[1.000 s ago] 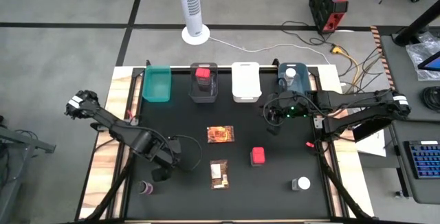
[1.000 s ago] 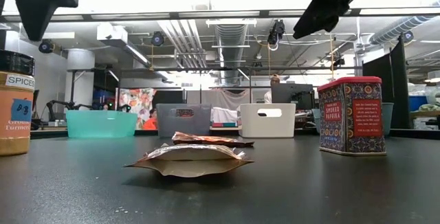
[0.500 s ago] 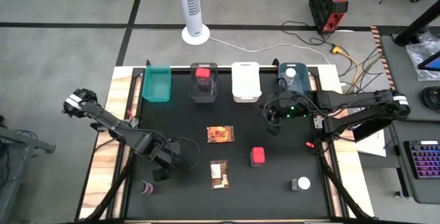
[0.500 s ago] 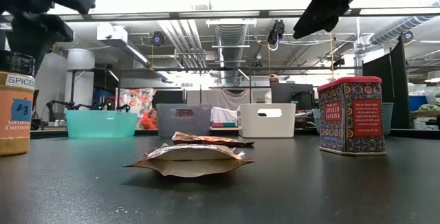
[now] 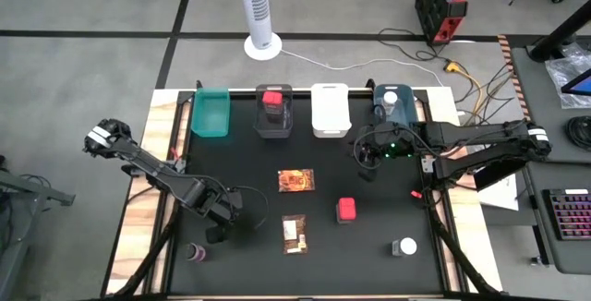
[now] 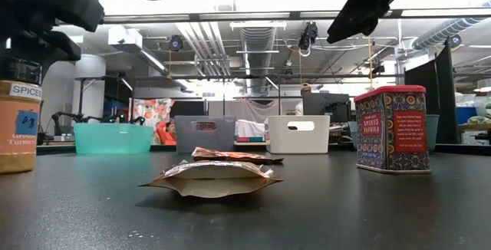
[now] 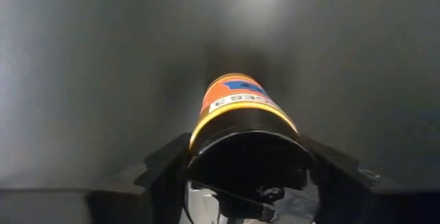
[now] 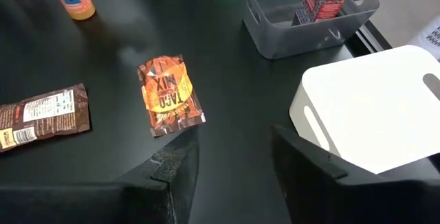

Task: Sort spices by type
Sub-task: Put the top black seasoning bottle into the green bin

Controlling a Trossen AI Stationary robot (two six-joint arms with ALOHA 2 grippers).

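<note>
An orange spice bottle [image 7: 237, 104] with a dark cap stands upright on the black table near its left front. My left gripper [image 5: 219, 231] points straight down over it and is shut on the cap; in the high view the gripper hides the bottle. In the low view the bottle [image 6: 17, 123] stands at far left under the gripper [image 6: 42, 27]. My right gripper [image 8: 234, 165] hangs open above the table in front of the white bin [image 8: 371, 107], holding nothing. My left gripper has the bottle's dark cap [image 7: 247, 138] between its two fingers [image 7: 168, 169], one on each side of the cap. The fingers come from above, pointing down. The bottle stands upright on the table.
Teal [image 5: 211, 114], grey [image 5: 273, 121], white [image 5: 330, 109] and blue [image 5: 399, 112] bins line the far edge; the grey one holds a red tub [image 5: 272, 102], the blue a white-capped jar [image 5: 390, 100]. Two packets [image 5: 295, 181] [image 5: 295, 232], a red tub [image 5: 346, 210], a jar [image 5: 404, 246] and a purple bottle [image 5: 195, 251] lie loose.
My left gripper has come down from well above the orange bottle until its fingers reach the cap. The bottle has stayed where it was.
</note>
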